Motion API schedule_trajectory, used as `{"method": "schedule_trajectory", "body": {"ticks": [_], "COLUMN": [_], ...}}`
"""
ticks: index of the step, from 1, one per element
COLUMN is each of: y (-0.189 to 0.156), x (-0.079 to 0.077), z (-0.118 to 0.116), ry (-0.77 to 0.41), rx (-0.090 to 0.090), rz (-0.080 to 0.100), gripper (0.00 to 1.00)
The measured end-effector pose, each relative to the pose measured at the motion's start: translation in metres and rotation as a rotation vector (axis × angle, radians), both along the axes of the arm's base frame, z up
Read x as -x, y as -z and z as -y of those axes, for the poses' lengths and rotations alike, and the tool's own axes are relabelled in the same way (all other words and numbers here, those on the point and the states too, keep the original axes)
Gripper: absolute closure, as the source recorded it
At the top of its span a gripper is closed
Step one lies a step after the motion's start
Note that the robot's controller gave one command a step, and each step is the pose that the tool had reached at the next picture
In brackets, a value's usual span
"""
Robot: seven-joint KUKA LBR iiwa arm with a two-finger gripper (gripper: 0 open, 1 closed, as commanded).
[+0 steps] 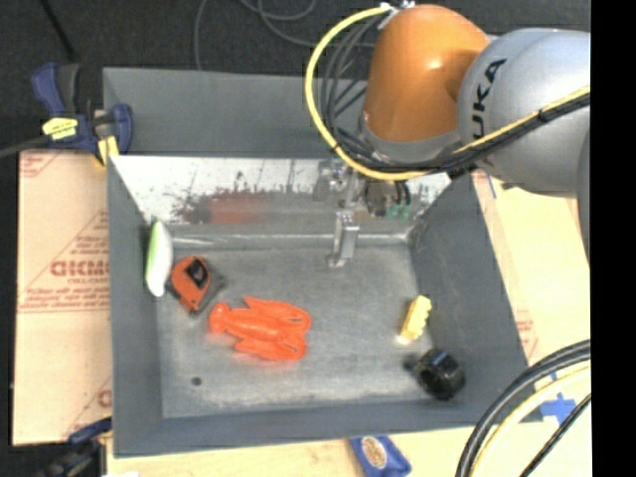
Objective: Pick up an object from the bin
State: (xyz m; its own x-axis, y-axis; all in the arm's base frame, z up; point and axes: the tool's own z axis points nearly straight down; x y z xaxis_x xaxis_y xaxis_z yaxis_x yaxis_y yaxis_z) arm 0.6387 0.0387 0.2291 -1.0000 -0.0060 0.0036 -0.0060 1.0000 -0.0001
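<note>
Holding five loose things: grey metal bin (328,378), slanted walls, flat floor.

Item 1: white oblong plastic piece with a green edge (155,256), lying against the left wall.

Item 2: orange-and-black boxy tool (191,282), just beside the white piece, on its right.

Item 3: bright orange rubbery thing with finger-like lobes (260,328), flat on the floor left of centre, near the boxy tool.

Item 4: small pale yellow knobbly piece (414,318), right side of the floor.

Item 5: black round-bodied thing (438,374), front right corner, just in front of the yellow piece.

Hand (341,254): hanging over bare floor near the middle of the back wall, apart from all five things. Whether it is wide or narrow cannot be told.
</note>
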Motion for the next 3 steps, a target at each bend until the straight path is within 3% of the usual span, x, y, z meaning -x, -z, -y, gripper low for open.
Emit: {"method": "schedule_trajectory", "body": {"ticks": [1,2,3], "y": [-0.005,0.036,0.071], "x": [-0.001,0.003,-0.002], "z": [0.0,-0.03,-0.039], "ry": [0.001,0.08,0.033], "rx": [-0.001,-0.001,0.0], "rz": [0.009,0.013,0.007], "gripper": [0.0,0.0,0.0]}}
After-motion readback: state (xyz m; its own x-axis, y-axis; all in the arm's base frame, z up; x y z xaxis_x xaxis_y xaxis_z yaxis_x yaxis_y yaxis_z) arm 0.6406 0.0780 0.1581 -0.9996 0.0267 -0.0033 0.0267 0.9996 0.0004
